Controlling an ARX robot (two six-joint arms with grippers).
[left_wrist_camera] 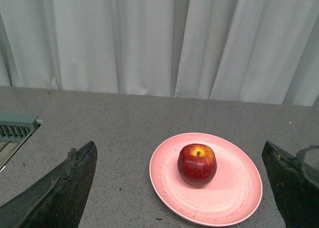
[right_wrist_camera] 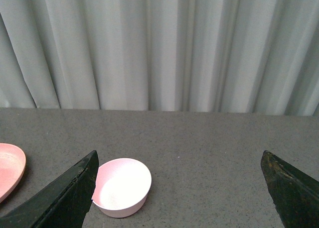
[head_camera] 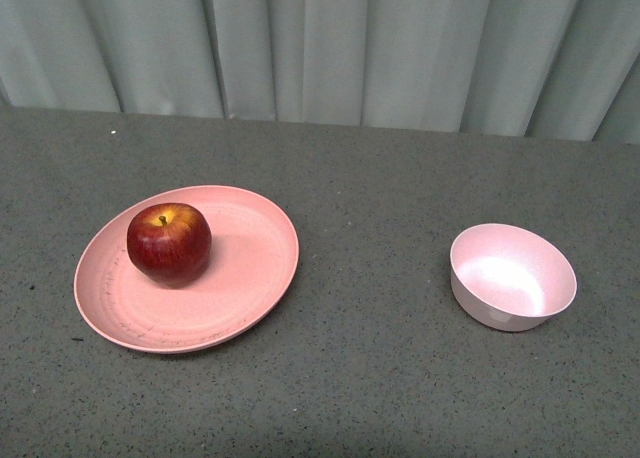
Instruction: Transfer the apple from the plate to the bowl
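The dark-red apple (head_camera: pixel 169 243) with a yellow patch round its stem stands upright on the left part of the salmon-pink plate (head_camera: pixel 250 268), at the table's left. The pale pink bowl (head_camera: pixel 512 276) stands empty at the right. Neither arm shows in the front view. In the left wrist view the apple (left_wrist_camera: pixel 197 164) and plate (left_wrist_camera: pixel 234 188) lie ahead between the wide-open fingers (left_wrist_camera: pixel 65 188) of my left gripper (left_wrist_camera: pixel 182 188), which is empty. In the right wrist view the bowl (right_wrist_camera: pixel 122 186) sits beside one finger (right_wrist_camera: pixel 67 195) of my open, empty right gripper (right_wrist_camera: pixel 179 188).
The grey speckled table (head_camera: pixel 380 378) ends at a pale curtain (head_camera: pixel 320 38) behind. A grey-green slotted fixture (left_wrist_camera: pixel 15 126) shows at the table's edge in the left wrist view. The plate's rim (right_wrist_camera: pixel 10 168) shows at the edge of the right wrist view.
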